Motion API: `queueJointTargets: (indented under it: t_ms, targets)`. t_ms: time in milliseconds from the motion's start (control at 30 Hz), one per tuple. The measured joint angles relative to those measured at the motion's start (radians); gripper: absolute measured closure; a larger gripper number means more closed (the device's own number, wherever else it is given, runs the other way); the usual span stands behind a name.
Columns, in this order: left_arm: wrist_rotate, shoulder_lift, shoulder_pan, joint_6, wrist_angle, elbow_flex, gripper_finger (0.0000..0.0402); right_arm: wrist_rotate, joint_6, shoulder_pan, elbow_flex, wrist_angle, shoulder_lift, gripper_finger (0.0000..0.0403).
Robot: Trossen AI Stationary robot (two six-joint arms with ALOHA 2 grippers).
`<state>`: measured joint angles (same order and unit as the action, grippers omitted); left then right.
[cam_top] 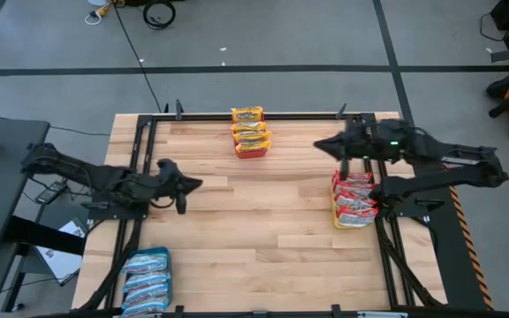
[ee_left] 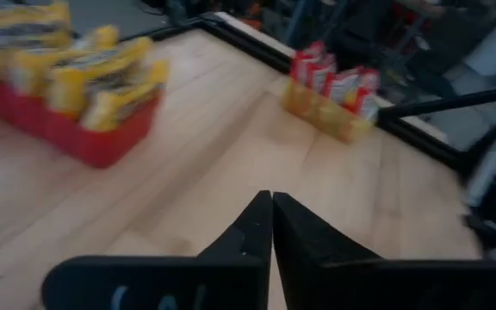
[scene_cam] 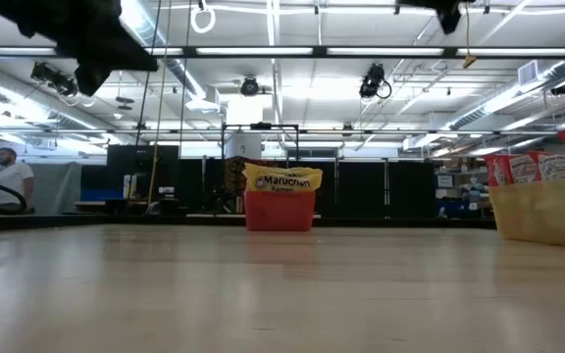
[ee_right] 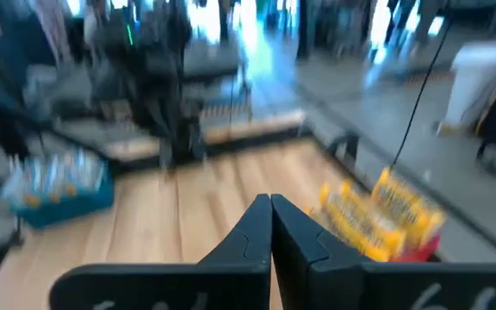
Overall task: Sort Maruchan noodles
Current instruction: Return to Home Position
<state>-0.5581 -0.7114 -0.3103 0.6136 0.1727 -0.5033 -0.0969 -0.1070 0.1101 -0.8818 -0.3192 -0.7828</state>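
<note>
The Maruchan noodle packets sit sorted in three trays. Yellow-edged packets stand in a red tray (cam_top: 251,132) at the table's far edge, also in the low view (scene_cam: 281,196) and left wrist view (ee_left: 76,77). Red-edged packets fill a yellow tray (cam_top: 353,201) at the right (ee_left: 330,86). Blue-edged packets lie in a blue tray (cam_top: 145,281) at the near left corner (ee_right: 54,185). My left gripper (cam_top: 184,187) hovers shut over the left side (ee_left: 271,207). My right gripper (cam_top: 321,146) hovers shut at the far right (ee_right: 271,207), above the yellow tray's far side.
A black frame rail (cam_top: 307,115) borders the table's far, left and right edges. Bare wood (cam_top: 263,230) spreads across the table's middle and near side. A person (scene_cam: 8,181) stands in the room beyond the table.
</note>
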Motion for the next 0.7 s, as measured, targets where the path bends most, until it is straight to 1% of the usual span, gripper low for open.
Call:
queueJointTargets:
  t_ms: [100,233,300,333,367,400,433,500,600,633,700]
  targets:
    - [-0.022,0.058,0.010,0.002,0.049,0.032,0.0376,-0.035,-0.002,-0.003,0.050,0.038,0.115,0.0397]
    - [-0.025,0.072,0.012,0.024,0.012,0.054,0.0372,-0.190,-0.104,-0.003,0.163,0.018,0.251,0.0385]
    - [-0.038,0.072,0.015,-0.041,-0.028,0.054,0.0372,-0.259,-0.107,-0.001,0.225,-0.020,0.299,0.0379]
    - [-0.052,0.073,0.022,-0.088,-0.063,0.054,0.0371,-0.270,-0.111,-0.002,0.256,-0.036,0.321,0.0376]
    - [-0.054,0.079,0.030,-0.142,-0.095,0.054,0.0371,-0.269,-0.148,-0.002,0.286,-0.051,0.342,0.0375]
    - [-0.030,0.096,0.038,-0.204,-0.112,0.054,0.0371,-0.248,-0.205,-0.002,0.317,-0.064,0.361,0.0374]
    - [0.009,0.115,0.048,-0.265,-0.128,0.054,0.0370,-0.220,-0.241,-0.002,0.346,-0.061,0.378,0.0373]
    - [0.137,0.165,0.077,-0.368,-0.152,0.053,0.0370,-0.176,-0.262,-0.002,0.401,-0.023,0.412,0.0373]
    - [0.365,0.273,0.148,-0.450,-0.163,0.054,0.0370,-0.065,-0.166,-0.006,0.493,0.137,0.478,0.0373]
    - [0.422,0.310,0.173,-0.464,-0.165,0.054,0.0370,-0.024,-0.126,-0.007,0.526,0.205,0.505,0.0373]
    - [0.498,0.386,0.220,-0.481,-0.161,0.054,0.0370,0.026,-0.073,-0.008,0.590,0.321,0.563,0.0373]
